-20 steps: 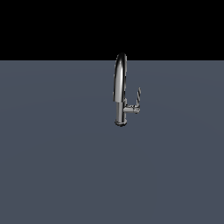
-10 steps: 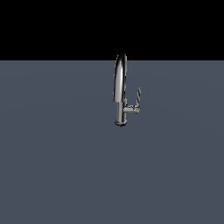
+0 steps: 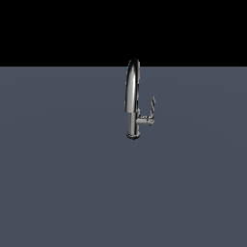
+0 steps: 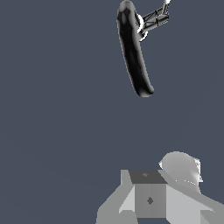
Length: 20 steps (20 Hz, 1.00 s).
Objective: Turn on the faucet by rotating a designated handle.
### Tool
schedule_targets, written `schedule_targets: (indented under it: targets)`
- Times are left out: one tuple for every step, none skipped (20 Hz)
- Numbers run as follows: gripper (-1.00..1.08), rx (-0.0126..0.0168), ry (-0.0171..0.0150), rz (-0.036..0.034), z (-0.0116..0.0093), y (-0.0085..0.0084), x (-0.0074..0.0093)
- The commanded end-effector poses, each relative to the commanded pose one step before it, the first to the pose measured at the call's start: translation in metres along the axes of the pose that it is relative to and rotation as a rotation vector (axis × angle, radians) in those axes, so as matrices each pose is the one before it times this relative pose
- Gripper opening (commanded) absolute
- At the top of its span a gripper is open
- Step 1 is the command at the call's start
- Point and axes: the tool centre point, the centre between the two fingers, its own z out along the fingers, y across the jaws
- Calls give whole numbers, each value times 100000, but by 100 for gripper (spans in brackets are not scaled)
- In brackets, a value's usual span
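Chrome: one faucet [image 3: 132, 99] with one handle [image 3: 151, 110]; the claw's opening cannot be told.

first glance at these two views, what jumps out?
The lone chrome faucet, standing upright just above the middle of the exterior view on an otherwise plain grey surface, its arched spout reaching into the black background. Its thin handle sticks up on the exterior view's right of the stem. In the wrist view the faucet is seen from above, with pale grey robot hardware in the foreground well apart from it; the claw's fingers can't be made out.
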Motion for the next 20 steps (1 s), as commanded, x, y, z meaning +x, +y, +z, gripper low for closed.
schedule_targets:
  targets:
    - [-100,3986,-3266,3886,4,-87,1654]
    - [-100,1592,-1314,1547,0,-39,654]
    - [-100,1602,-1322,1554,0,-39,657]
    - [-100,1612,-1331,1561,-1,-38,661]
    - [-100,1623,-1340,1569,-1,-38,664]
    - [-100,1634,-1350,1577,-1,-38,668]
    - [-100,1646,-1360,1586,-2,-38,671]
    - [-100,1660,-1371,1597,-2,-38,676]
    - [-100,1674,-1384,1609,-3,-37,681]
    - [-100,1689,-1396,1621,-3,-38,685]
    - [-100,1705,-1411,1636,-4,-37,691]
    - [-100,1723,-1426,1651,-4,-37,697]
    - [-100,1742,-1442,1668,-5,-37,704]
    - [-100,1762,-1459,1687,-5,-37,711]
    - [-100,1784,-1478,1707,-6,-38,719]
    - [-100,1807,-1497,1728,-6,-38,727]
    - [-100,1833,-1519,1753,-7,-38,736]
    - [-100,1860,-1541,1778,-8,-38,746]
    - [-100,1889,-1565,1807,-8,-39,756]
    - [-100,1921,-1591,1837,-9,-39,768]
